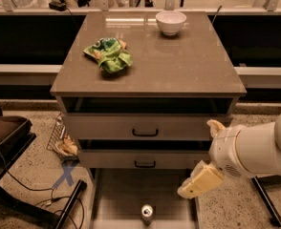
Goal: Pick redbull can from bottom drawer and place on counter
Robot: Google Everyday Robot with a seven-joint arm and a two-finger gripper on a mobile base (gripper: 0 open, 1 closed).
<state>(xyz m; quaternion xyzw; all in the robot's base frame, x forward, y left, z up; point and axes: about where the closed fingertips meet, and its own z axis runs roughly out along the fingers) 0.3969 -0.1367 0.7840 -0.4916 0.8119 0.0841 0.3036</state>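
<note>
The redbull can point(146, 213) stands upright on the floor of the open bottom drawer point(121, 190), near its front middle, silvery top showing. My gripper point(197, 182), cream-coloured at the end of the white arm point(255, 149), hangs over the drawer's right side, right of and a little above the can, apart from it. The brown-grey counter point(178, 66) tops the cabinet above.
A white bowl point(171, 22) sits at the counter's back right and a crumpled green bag point(108, 54) at its left. Two shut upper drawers with black handles point(145, 132) face me. A dark chair point(6, 142), cables and a wire basket point(59, 140) lie at the left.
</note>
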